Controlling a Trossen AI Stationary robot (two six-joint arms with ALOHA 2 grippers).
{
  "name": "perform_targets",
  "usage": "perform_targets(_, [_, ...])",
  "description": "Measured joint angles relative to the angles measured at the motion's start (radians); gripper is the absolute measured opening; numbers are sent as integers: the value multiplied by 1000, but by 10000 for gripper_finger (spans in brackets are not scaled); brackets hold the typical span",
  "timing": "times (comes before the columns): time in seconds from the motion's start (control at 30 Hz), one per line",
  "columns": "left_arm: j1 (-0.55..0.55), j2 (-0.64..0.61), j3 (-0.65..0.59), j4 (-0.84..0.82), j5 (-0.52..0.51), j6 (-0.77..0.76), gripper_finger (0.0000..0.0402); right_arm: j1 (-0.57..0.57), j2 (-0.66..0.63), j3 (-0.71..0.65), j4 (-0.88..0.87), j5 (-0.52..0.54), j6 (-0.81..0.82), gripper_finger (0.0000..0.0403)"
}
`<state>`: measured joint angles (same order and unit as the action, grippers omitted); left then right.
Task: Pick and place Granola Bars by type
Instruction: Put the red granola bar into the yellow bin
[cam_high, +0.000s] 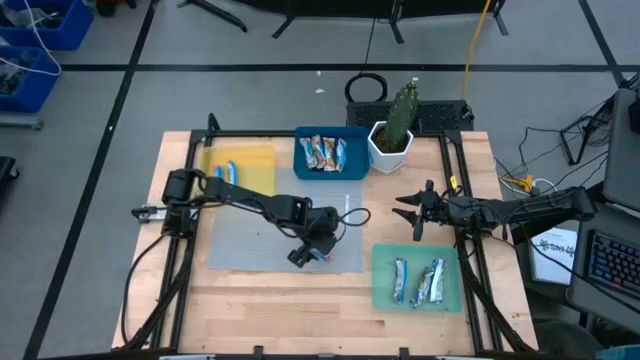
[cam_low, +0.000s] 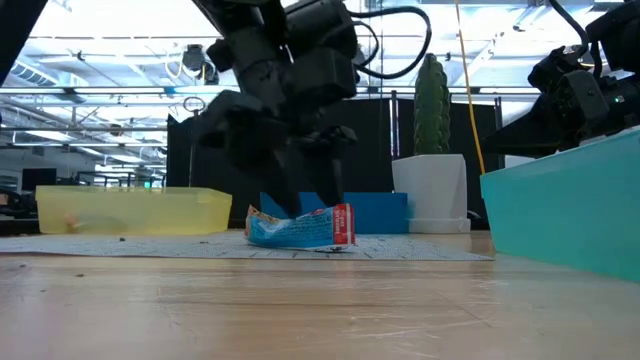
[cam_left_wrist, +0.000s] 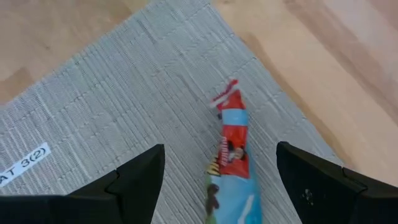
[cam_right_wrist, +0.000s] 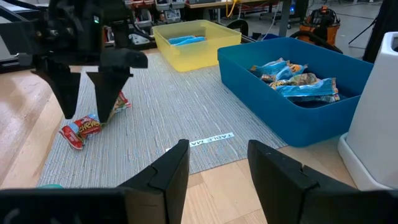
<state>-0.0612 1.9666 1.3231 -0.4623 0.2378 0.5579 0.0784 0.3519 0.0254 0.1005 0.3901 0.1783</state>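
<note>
One Granola Bar (cam_left_wrist: 233, 158) in a blue and red wrapper lies flat on the grey mat (cam_left_wrist: 124, 99) near the mat's near right corner. My left gripper (cam_left_wrist: 219, 149) hangs open over it and slants down, one finger on either side of the bar's long sides, apart from them. The low view shows that gripper (cam_low: 300, 185) just above the bar (cam_low: 300, 228). My right gripper (cam_high: 413, 212) waits open and level at the table's right side, nothing between its fingers (cam_right_wrist: 180, 162). Other bars lie in the blue tray (cam_high: 330, 152), the yellow tray (cam_high: 240, 170) and the green tray (cam_high: 415, 278).
A cactus in a white pot (cam_high: 392, 135) stands at the far edge, right of the blue tray. The green tray sits at the near right, close to the bar. Bare mat (cam_high: 250, 235) and wood lie toward the near left.
</note>
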Motion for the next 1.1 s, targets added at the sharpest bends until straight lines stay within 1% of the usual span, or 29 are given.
perform_targets(0.27, [-1,54,0,-9,18,6,310,0,0,0,0,0,0,157])
perform_targets(0.43, [-4,58,0,0,16,9,309,0,0,0,0,0,0,157])
perform_targets(0.5, [-4,58,0,-5,16,8,302,0,0,0,0,0,0,157])
perform_targets(0.6, [-4,58,0,-6,15,5,273,0,0,0,0,0,0,157])
perform_targets(0.8, [-4,58,0,-7,12,4,182,0,0,0,0,0,0,157])
perform_targets(0.97, [-5,58,0,-4,-46,-48,117,0,0,0,0,0,0,157])
perform_targets(1.1, [-3,56,0,-3,-56,-63,71,0,0,0,0,0,0,157])
